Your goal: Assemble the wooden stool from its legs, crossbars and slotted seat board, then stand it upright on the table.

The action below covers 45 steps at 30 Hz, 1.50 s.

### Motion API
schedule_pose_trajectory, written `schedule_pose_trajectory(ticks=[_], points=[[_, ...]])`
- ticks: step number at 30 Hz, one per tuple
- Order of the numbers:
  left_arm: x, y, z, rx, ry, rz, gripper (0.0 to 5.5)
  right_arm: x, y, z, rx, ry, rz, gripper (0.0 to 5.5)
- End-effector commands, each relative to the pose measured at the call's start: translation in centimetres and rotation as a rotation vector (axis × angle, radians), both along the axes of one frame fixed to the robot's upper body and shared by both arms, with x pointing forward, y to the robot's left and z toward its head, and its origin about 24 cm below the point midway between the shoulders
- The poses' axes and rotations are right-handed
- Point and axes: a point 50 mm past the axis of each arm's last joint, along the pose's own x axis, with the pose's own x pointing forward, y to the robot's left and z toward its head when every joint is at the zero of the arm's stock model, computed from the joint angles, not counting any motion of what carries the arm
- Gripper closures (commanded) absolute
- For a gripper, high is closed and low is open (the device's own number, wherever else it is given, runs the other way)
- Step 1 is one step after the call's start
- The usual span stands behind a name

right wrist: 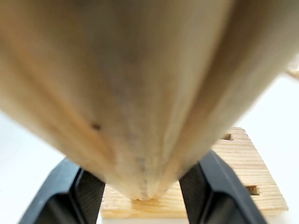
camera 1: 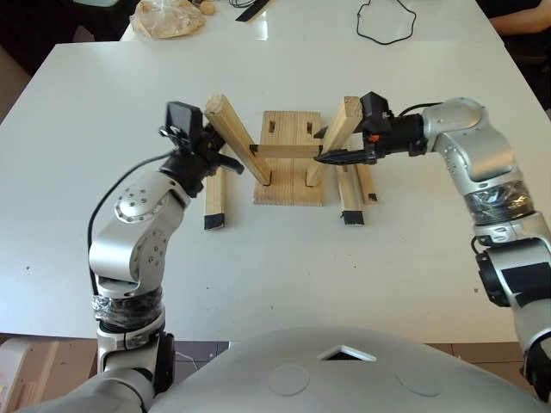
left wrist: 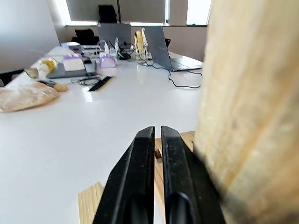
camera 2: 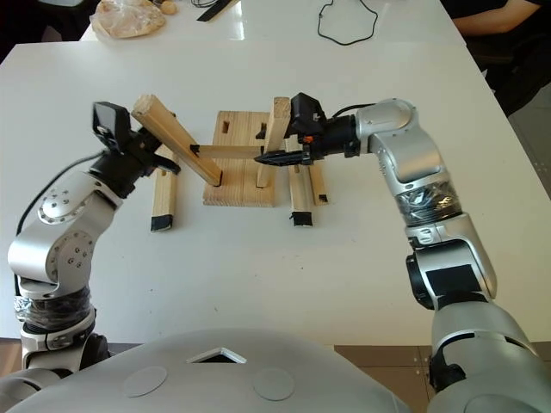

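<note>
1. The flat, pale wooden slotted seat board (camera 1: 290, 194) lies in the middle of the white table (camera 1: 284, 275), with two small slots showing near its far edge.
2. Two pale, square-section wooden legs stand on the board and lean outward at their tops. These are the left tilted leg (camera 1: 234, 133) and the right tilted leg (camera 1: 343, 127).
3. A thin pale wooden crossbar (camera 1: 288, 151) runs level between the two, meeting each about halfway up.
4. The right gripper (camera 1: 325, 158) reaches in from the right at crossbar height. Its black fingers (right wrist: 77, 196) sit on either side of the right tilted leg and clamp it.
5. The left gripper (camera 1: 225, 163) is just beside the left tilted leg, on its outer side. Its black fingers (left wrist: 140, 163) are pressed almost together with nothing between them.
6. A spare left wooden leg (camera 1: 215, 200) lies flat on the table just left of the board. A spare right wooden leg (camera 1: 349, 200) and a thin loose bar (camera 1: 368, 185) lie just right of it.
7. At the table's far end lie a black looped cable (camera 1: 379, 34) and a clear plastic bag (camera 1: 168, 17) with pale brown contents.
</note>
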Motion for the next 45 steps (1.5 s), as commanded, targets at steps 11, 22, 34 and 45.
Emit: schedule_pose_trajectory(ticks=[11, 22, 34, 45], points=[[-1.8, 5.6, -0.8, 0.01, -0.032, 0.43, 5.18, -4.3, -6.2, 4.5, 0.029, -0.157, -0.185, 2.06], [-7.0, -1.3, -2.3, 0.003, -0.009, 0.415, 5.5, -7.0, -1.4, 0.7, 0.163, -0.236, -1.071, 2.68], [-3.1, -4.8, -0.7, -0.003, -0.151, 0.29, 5.5, -7.8, 5.7, 0.9, 0.157, -0.472, -1.185, 4.51], [-5.0, 4.0, -0.9, 0.204, -0.155, 0.784, 5.5, -8.5, -2.7, 3.2, 0.064, -0.617, -1.608, 5.49]])
